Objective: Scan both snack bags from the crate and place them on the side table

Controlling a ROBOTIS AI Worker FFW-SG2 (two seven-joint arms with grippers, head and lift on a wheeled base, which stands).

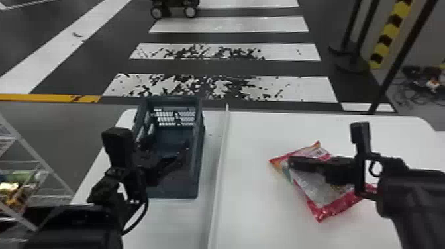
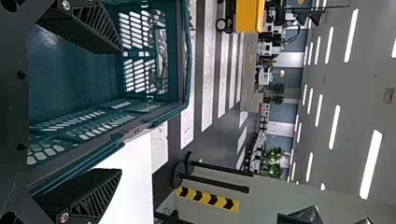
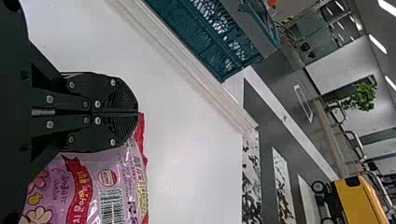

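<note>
Above a smooth white tabletop (image 1: 251, 132), the black right gripper (image 1: 291, 162) is seen at 4 o'clock in the head view, its two flat fingers closed together on the edge of a glossy red-and-pink plastic snack bag (image 1: 318, 192). A crinkled, silvery panel and bright red borders are shown from above; flowers and a barcode are shown in the right wrist view. Whether the tabletop is touched by the bag cannot be told.

At 9 o'clock, the black left gripper (image 1: 165, 145) is positioned over a blue-green plastic crate (image 1: 200, 159), with rigid walls pierced by rows of slots. Its ribbed fingers are spread wide, with nothing held; a crate wall is seen between them in the left wrist view. The tabletop is divided by a straight, raised white strip (image 1: 219, 159).

A white wire rack (image 1: 26, 144) of packaged goods is seen at 8 o'clock. Beyond, the dark floor (image 1: 82, 66) is crossed by broad white stripes, some mottled black. A yellow-and-black striped post (image 1: 385, 43) is placed at 2 o'clock, a wheeled vehicle (image 1: 172, 5) at 11. Farther off, the grey ceiling is lit by long white lights (image 2: 371, 163).
</note>
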